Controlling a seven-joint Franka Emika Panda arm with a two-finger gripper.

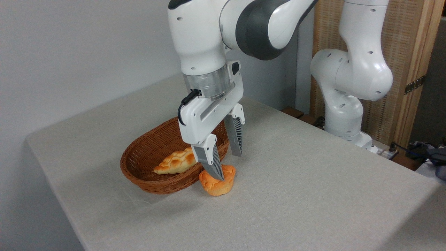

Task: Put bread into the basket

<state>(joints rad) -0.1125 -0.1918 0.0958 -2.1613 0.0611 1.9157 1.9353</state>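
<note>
- The bun (217, 183) sits upright on the worktop (296, 181), folded orange top up, just outside the near-right rim of the basket (146, 157) and touching it or very nearly so.
- A braided loaf (176, 161) already lies inside the basket; it is not the piece to move.
- The tool (228, 164) hangs over the bun with its jaws spread wide and nothing held. The near finger (210, 158) overlaps the bun's top in this view; whether it touches is hard to tell. The far finger (236, 134) looks higher and behind, clear of the bun.
- Handling, as a judgement: the bun looks light and probably soft or springy, with a matte skin that should not slip. A hard squeeze could dent it or pop it out, so a gentle close seems right.
- Best hold looks to be across the widest part just under the flared top, fingers on opposite sides, so the lip rests on the pads.
- The tool seems to need to come lower to straddle the bun before closing.
- Risk: the basket rim is so near that one finger may catch the wicker, or nudge the bun aside.
- The lift then needs only to clear the rim; free room lies right of the loaf.
</note>
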